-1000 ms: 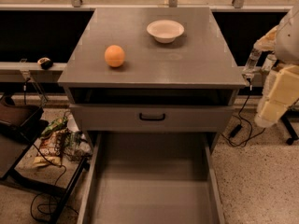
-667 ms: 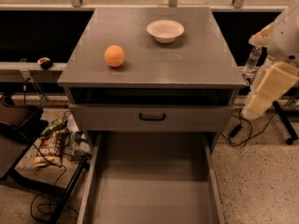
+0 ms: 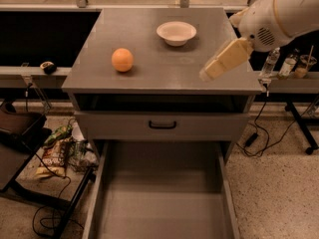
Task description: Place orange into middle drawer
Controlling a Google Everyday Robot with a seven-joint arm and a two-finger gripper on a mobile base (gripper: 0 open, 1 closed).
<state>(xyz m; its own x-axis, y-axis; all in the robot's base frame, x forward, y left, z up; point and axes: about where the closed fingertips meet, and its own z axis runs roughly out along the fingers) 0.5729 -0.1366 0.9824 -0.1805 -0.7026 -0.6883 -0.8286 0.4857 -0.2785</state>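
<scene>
Dim, warm light falls from above onto the desk (image 3: 164, 68), whose grey top is the brightest area. The orange (image 3: 122, 59) and the white bowl (image 3: 176, 33) cast short, soft shadows on it. The gripper (image 3: 212, 71), over the desk's right front, glows pale. Below the desk the middle drawer (image 3: 162, 208) lies shaded; left of the desk is near-black.

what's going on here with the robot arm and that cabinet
A robot arm extends in from the right, its gripper over the right part of the cabinet top, well apart from the orange. The orange sits untouched on the left of that top; a white bowl stands farther back. Below, the middle drawer is pulled out and empty, so the orange is not yet picked up.
</scene>
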